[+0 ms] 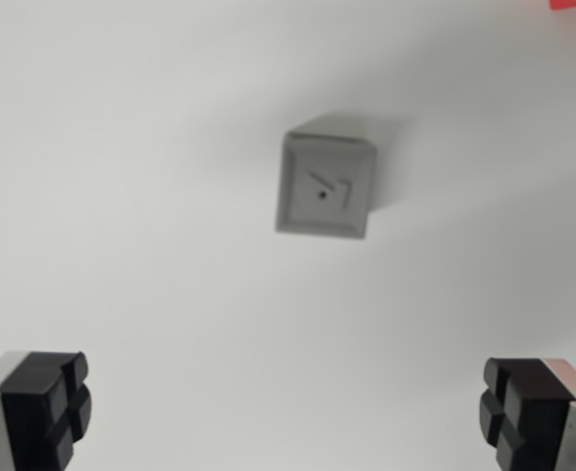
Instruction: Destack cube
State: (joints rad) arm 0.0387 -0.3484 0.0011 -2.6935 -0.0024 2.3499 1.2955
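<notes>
Wrist view had the gripper [288,412] spread wide, jaws far apart at the near corners, holding and touching nothing. The grey cube [327,184] sat farther out on the white table [121,196], roughly centred between them.

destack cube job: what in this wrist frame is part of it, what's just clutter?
Job: grey cube, seen from above, any cube beneath it hidden; gripper, open, holding nothing.

Clutter: red thing cut off at the wrist view's top right edge.
</notes>
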